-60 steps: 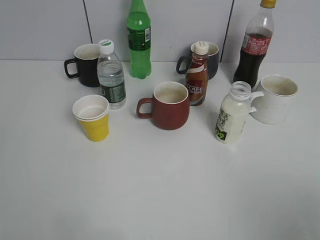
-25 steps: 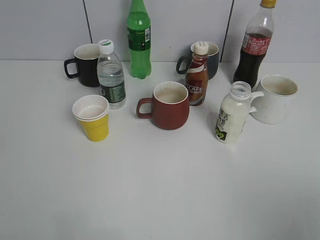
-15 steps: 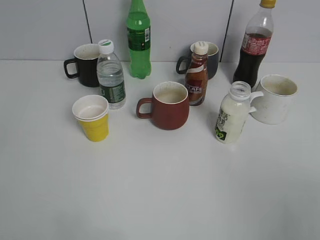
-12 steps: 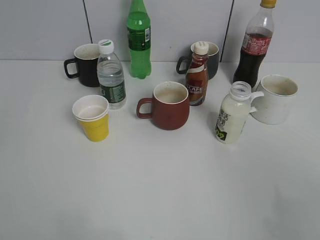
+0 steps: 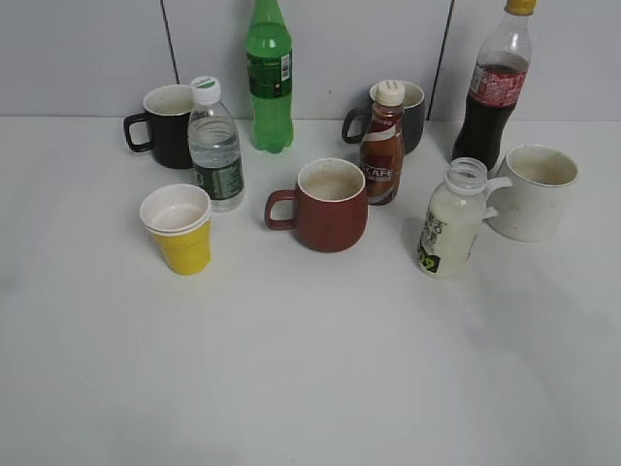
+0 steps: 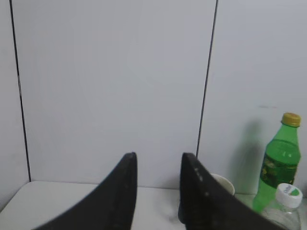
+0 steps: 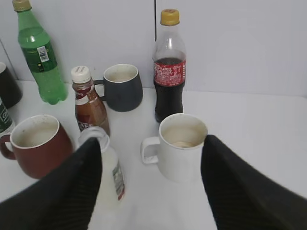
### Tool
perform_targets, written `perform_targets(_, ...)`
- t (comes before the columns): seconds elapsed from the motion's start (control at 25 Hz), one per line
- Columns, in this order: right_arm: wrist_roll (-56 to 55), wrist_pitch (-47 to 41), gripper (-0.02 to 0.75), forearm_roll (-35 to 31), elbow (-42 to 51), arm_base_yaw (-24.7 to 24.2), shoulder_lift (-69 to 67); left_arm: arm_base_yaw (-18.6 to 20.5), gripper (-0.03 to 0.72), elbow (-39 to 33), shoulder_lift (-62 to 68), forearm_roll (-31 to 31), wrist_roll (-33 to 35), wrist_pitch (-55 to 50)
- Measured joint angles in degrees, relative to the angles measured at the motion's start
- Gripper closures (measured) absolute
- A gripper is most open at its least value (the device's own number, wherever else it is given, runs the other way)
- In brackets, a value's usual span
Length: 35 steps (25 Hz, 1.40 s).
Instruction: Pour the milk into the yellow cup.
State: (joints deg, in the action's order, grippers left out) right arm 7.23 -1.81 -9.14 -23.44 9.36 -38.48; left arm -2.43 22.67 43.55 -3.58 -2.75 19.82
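Smooth white table (image 5: 310,388) | milk (image 5: 448,221) clear plastic | yellow cup (image 5: 179,231) tapered paper | both pincers agape

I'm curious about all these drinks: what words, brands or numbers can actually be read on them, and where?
"CAFE": on the label of the brown coffee bottle, the one text I can read, and only roughly.
Milk bottle: black text and a green mark, too small to read.
Cola bottle: red label with white print, blurred.
Green bottle: label print unreadable.
Water bottle: dark green label, unreadable.
The cups and mugs show no text.
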Motion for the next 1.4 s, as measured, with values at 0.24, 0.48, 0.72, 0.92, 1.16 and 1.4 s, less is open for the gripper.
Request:
perform_targets(0.24, -1.7, 20.7, 0.257, 0.8, 0.1, 4.3, -19.6, 0.0, 0.447, 0.0, 21.1, 0.0, 0.0, 14.5)
perform_targets(0.48, -4.0, 35.1, 0.258, 6.0, 0.4, 8.9, -35.8, 0.0, 0.447, -2.1, 38.3, 2.5, -2.8, 21.7)
perform_targets(0.72, -4.3, 51.8, 0.258, 7.0, 5.8, 11.7, -47.0, -0.1, 0.447, -9.0, 52.7, 14.4, -3.4, 44.1)
perform_targets(0.92, -4.7, 60.8, 0.258, 9.1, 10.2, 11.7, -53.3, -0.2, 0.445, -10.7, 63.5, 22.8, -2.5, 48.6)
perform_targets(1.16, -5.0, 68.5, 0.259, 10.1, 13.4, 11.7, -59.0, -0.2, 0.3, -7.0, 66.2, 33.2, 0.1, 49.3)
perform_targets(1.4, -6.0, 70.8, 0.259, 10.1, 13.6, 11.7, -64.4, -0.2, 0.091, -0.7, 72.1, 38.8, 0.2, 49.6)
